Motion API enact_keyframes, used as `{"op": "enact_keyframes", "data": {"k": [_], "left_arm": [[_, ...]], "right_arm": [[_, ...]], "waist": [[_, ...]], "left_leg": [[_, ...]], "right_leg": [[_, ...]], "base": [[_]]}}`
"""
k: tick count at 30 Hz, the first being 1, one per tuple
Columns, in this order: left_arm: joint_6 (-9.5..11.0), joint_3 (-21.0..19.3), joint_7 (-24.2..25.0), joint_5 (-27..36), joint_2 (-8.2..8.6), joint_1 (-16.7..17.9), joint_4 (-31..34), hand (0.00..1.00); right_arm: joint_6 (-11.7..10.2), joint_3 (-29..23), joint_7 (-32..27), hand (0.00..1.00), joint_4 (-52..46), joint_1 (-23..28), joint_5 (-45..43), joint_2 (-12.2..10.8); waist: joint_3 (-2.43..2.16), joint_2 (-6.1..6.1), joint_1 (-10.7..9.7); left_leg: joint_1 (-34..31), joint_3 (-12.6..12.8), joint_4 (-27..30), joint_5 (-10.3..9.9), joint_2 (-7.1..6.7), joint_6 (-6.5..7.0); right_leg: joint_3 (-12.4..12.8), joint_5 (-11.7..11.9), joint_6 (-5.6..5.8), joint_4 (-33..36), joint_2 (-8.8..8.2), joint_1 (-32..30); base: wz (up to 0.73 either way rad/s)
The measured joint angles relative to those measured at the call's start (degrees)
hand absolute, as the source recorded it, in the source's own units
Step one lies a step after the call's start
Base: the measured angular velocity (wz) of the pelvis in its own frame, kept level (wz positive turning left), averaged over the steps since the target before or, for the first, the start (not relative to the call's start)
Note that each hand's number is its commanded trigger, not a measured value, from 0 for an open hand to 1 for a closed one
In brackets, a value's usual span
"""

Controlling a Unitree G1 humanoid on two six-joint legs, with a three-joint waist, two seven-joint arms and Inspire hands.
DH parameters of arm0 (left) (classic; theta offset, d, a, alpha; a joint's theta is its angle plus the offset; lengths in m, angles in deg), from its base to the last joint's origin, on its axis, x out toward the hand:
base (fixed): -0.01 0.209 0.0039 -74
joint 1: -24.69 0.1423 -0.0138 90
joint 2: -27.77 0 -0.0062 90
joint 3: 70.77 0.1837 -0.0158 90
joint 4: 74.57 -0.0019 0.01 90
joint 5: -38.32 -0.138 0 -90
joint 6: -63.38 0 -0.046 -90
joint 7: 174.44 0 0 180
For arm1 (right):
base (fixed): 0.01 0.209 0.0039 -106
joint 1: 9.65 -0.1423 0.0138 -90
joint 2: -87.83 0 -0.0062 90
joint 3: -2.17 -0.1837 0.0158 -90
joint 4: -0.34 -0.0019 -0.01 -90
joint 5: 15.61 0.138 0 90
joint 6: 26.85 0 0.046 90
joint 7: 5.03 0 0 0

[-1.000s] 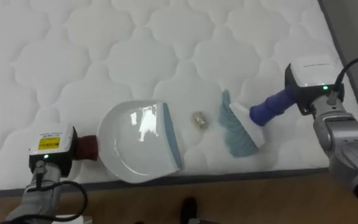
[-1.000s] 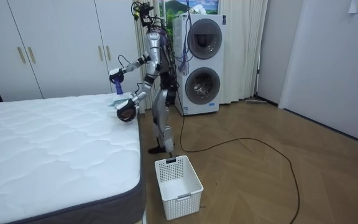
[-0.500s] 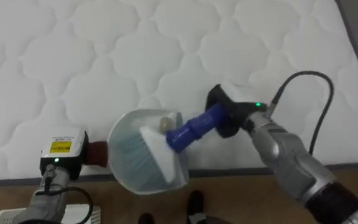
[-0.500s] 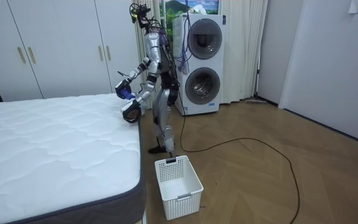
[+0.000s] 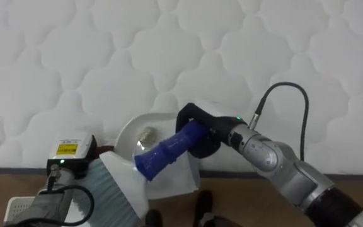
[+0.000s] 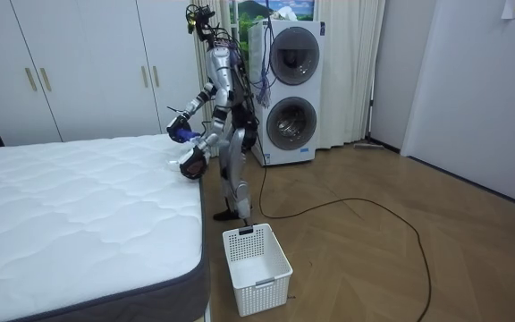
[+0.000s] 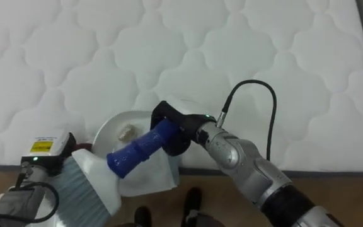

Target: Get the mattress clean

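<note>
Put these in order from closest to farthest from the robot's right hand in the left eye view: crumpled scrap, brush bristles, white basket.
From the right hand, gripping the blue brush handle:
1. Small pale crumpled scrap, just left, inside the white dustpan.
2. Blue-grey brush bristles, lower left.
3. White plastic basket with holes, far lower-left corner.
</note>
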Motion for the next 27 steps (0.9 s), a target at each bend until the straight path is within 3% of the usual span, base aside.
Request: {"op": "enact_keyframes", "data": {"k": [10,16,23,27], "left_arm": [[2.4,-0.1,0.1,0.3,0.05,-0.6,-1.2,1.0],[3.0,-0.2,-0.3,0.6,0.05,-0.5,-1.2,1.0],[4.7,-0.7,-1.9,1.7,0.04,0.1,-1.1,1.0],[5.1,-3.4,-2.7,1.5,1.39,1.6,-1.5,1.0]], "right_arm": [[-0.7,1.4,0.0,1.0,0.0,0.1,1.1,0.4],[-1.4,1.1,-0.1,1.0,0.1,0.5,4.0,0.5],[-3.9,-3.7,-3.7,1.0,2.9,0.7,9.9,0.9],[-4.1,-10.0,-5.1,1.0,4.5,2.4,11.9,0.8]], "waist": [[0.1,-0.11,-0.1],[0.51,-0.79,-0.3],[0.52,-0.77,-0.8],[0.55,-0.81,-1.8]], "left_leg": [[0.2,0.0,0.1,0.1,-0.06,0.15],[0.6,0.3,-0.6,0.2,-0.47,0.4],[0.5,0.1,-0.8,0.3,-0.6,0.48],[2.2,0.1,-1.4,0.3,-1.01,0.56]], "right_leg": [[0.1,-0.5,0.43,0.0,-0.09,0.1],[0.4,-1.1,0.88,0.2,-0.4,0.0],[0.2,-1.1,0.93,0.1,-0.56,0.1],[0.3,-1.9,1.3,1.3,-1.14,0.9]], "base": [[0.0],[0.01],[0.02],[0.01]]}}
